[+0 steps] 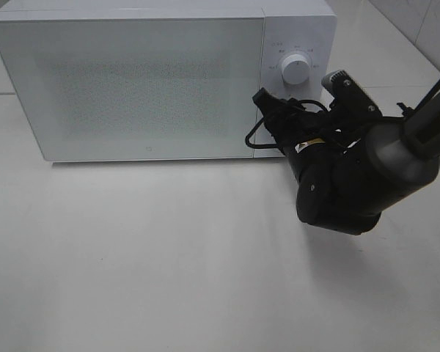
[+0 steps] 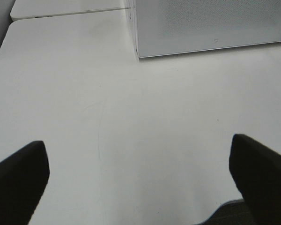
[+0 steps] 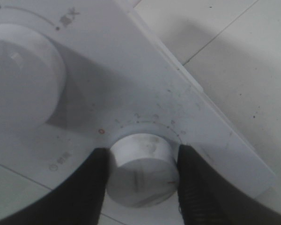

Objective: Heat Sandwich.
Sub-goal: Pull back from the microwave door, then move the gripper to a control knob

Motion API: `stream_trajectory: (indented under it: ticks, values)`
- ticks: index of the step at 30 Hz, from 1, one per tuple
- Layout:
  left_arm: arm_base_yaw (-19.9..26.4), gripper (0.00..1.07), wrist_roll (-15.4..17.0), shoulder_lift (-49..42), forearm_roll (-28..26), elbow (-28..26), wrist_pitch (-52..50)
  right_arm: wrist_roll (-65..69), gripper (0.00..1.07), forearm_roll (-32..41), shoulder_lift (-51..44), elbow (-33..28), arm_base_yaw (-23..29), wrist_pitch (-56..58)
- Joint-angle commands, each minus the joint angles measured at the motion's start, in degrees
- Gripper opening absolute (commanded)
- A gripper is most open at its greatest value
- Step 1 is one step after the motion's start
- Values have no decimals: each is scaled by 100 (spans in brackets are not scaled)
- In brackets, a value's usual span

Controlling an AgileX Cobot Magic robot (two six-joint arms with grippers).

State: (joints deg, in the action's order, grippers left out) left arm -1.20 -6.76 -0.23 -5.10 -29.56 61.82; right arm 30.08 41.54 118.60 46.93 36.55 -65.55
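**Right jaws pinch microwave's lower dial; sandwich out of sight**

The sandwich cannot be made out in any view. The microwave (image 1: 132, 81) door is shut and its speckled window shows nothing behind it. Between the right jaws sits the lower dial (image 3: 140, 173), a round white knob with a dark pad (image 3: 91, 187) pressed to each side. From the high camera this dial is hidden behind the wrist. The right arm (image 1: 337, 183) reaches in from the side, its upper part cut off by the frame and its wrist bent toward the control panel.

Just beyond the jaws, faint numerals ring the dial: a small orange mark, then what read as 2, 3 and 4. The rest are too faint to tell. Farther beyond, the upper dial (image 3: 23, 89) stands untouched, and the blurred characters beside it cannot be read. White letters on the arm begin "Pi" and run off the picture. A small yellow label (image 1: 312, 144) near the wrist is too small to read.

The left jaws stand spread wide, with only two dark fingertips (image 2: 18, 180) in view. They hold nothing above the bare white table (image 2: 131, 93), and the microwave's near corner lies ahead of them.
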Motion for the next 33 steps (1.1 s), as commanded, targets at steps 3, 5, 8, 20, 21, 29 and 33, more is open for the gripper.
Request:
stream_trajectory:
  ticks: [3,5,8,20,21,29,33]
  values:
    - [-40,100,17,-115,-34,-6,-34,1604,2,-556,-80,126,23,-264]
    - [-40,100,17,-115,-34,-6,-34,1851,2,-550,-80,126,23,-269]
    - [-40,100,17,-115,-34,-6,-34,2744,2,-487,-80,126,23,-332]
    - [-40,100,17,-115,-34,-6,-34,4589,3,-206,-80,126,6,-418]
    - [-40,100,17,-115,-34,-6,-34,4624,3,-206,-80,126,6,-418]
    - [-40,100,17,-115,-34,-6,-34,4584,4,-235,-80,126,6,-418]
    - [-40,100,17,-115,-34,-6,-34,4486,5,-235,-80,126,6,-418]
